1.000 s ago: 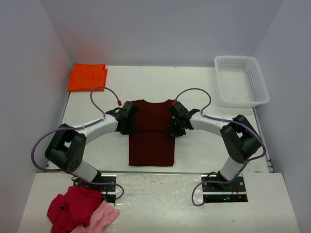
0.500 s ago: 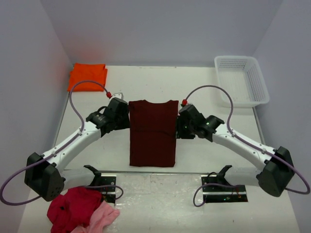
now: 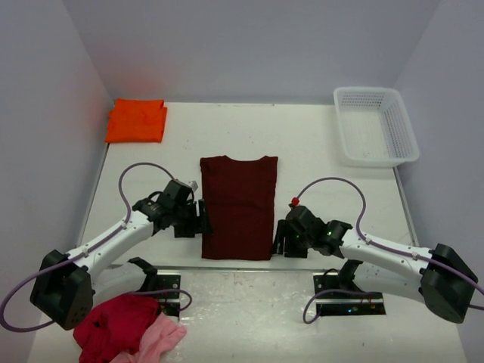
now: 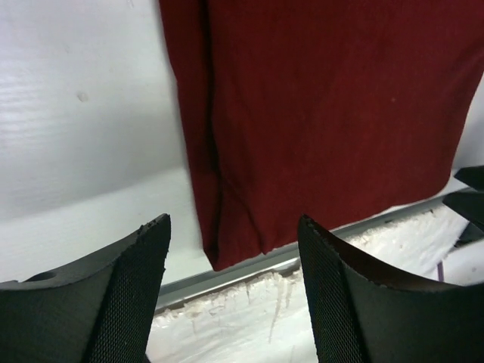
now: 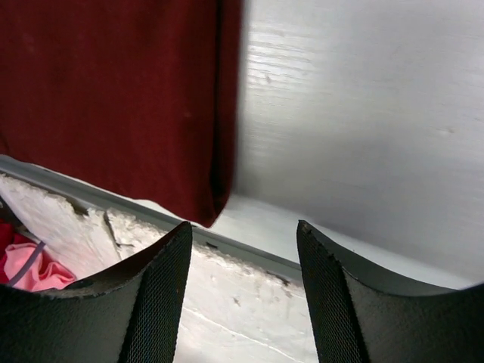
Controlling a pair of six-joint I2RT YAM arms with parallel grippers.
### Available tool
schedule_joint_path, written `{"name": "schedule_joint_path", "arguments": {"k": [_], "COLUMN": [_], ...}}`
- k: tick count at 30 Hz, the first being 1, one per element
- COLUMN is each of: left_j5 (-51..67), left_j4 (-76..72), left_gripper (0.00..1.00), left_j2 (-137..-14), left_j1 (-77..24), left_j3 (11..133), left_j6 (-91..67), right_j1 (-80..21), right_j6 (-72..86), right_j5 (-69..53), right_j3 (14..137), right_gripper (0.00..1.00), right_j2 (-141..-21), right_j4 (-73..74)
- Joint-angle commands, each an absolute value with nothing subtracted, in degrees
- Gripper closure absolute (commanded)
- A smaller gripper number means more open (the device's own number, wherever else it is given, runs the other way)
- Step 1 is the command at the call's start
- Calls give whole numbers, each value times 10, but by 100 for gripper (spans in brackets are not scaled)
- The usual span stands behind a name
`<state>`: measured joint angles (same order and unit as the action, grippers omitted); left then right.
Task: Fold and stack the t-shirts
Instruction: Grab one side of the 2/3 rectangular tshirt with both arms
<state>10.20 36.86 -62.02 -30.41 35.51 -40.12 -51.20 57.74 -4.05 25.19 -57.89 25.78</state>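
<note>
Maroon t-shirt point(image 3: 238, 206): lies flat in the middle of the counter point(image 3: 318, 151), folded to a tall narrow rectangle. The collar points to 12 o'clock and the hem lies close to the counter's near edge.
Orange t-shirt point(image 3: 137, 119): folded to a small square, in the far corner at 10 o'clock, well apart from the maroon one.
Left gripper point(image 3: 203, 219): low over the counter, just beside the maroon t-shirt's 9 o'clock edge. The jaws stand wide and hold nothing.
Right gripper point(image 3: 277, 238): just beside the near corner of the maroon t-shirt, at about 4 o'clock from its middle. The jaws stand wide and nothing is between them.
Basket point(image 3: 376, 125): white plastic, in the far corner at 2 o'clock.
Crimson garment point(image 3: 113, 321): a crumpled heap at 7 o'clock, in front of the left arm's base.
Pink garment point(image 3: 162, 336): crumpled, touching the crimson garment at its 4 o'clock side.
</note>
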Motion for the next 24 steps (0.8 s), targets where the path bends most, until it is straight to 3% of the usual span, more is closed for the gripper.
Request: {"name": "schedule_joint_path", "arguments": {"k": [1, 24], "left_j5": [167, 184], "left_j4": [329, 335], "left_gripper": [30, 31], "left_j2": [-596, -561], "left_j1": [-301, -302], "left_j3": [328, 236], "left_j6": [-439, -498], "right_j1": [-524, -529], "right_j6": [617, 633], "right_j5": [-33, -43], "right_j3": [257, 232], "right_gripper": [41, 41], "right_j2": [-596, -674], "right_j4": [183, 99]}}
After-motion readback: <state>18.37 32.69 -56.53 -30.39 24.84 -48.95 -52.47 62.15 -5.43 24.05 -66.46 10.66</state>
